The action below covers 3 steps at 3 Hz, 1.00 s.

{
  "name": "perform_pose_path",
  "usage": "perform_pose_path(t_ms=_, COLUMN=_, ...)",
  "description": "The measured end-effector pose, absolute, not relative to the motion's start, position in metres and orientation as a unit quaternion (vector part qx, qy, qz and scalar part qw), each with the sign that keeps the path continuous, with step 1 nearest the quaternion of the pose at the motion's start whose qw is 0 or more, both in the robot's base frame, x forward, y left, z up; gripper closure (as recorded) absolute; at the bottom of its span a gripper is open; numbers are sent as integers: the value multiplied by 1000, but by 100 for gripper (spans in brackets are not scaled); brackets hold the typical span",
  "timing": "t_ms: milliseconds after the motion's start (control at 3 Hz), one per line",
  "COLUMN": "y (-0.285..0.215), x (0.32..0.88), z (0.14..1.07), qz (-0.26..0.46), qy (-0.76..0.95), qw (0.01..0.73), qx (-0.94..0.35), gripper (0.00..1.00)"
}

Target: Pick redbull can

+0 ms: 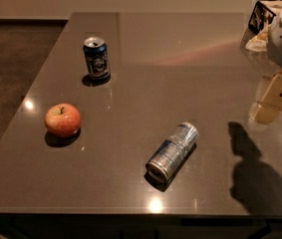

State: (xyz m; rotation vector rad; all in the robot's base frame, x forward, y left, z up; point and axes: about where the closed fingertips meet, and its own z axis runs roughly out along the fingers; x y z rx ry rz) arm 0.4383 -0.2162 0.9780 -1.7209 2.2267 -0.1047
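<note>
The redbull can point(172, 152) is slim, silver and blue. It lies on its side on the dark table point(180, 63), near the front edge, with one shiny end facing the front left. My gripper point(274, 99) hangs at the right edge of the view, above the table, to the right of the can and a little farther back. It is well apart from the can and holds nothing that I can see.
A shorter dark blue can point(96, 58) with a white logo stands upright at the back left. A red apple point(63, 119) sits at the left. A snack box point(265, 15) is at the back right corner. My gripper's shadow point(252, 173) falls at the front right.
</note>
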Motion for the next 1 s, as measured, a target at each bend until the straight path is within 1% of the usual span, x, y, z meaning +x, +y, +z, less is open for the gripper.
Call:
perform_pose_path(t_ms=333, y=-216, x=438, z=978, qz=-37, qy=780, qw=162, qx=-603, gripper=0)
perform_pose_path(t_ms=1000, y=-187, x=441, z=961, qz=-20, qy=729, qw=164, qx=-665, gripper=0)
